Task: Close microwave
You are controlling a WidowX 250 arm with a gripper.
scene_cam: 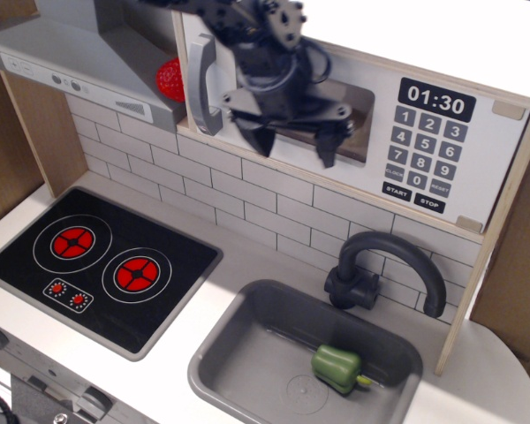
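The toy microwave (477,141) sits at the top, with a dark keypad and a display reading 01:30. Its white door (214,141) with a grey vertical handle (200,84) lies nearly flush against the front. My black gripper (289,148) hangs in front of the door's window (358,124), fingers pointing down, open and holding nothing. A red object (168,78) shows just left of the door's handle edge.
A black two-burner stovetop (97,265) lies at the lower left. A grey sink (221,353) holds a green pepper (337,367), with a dark tap (380,265) behind it. A grey hood (71,53) is at the upper left. White brick wall runs below the microwave.
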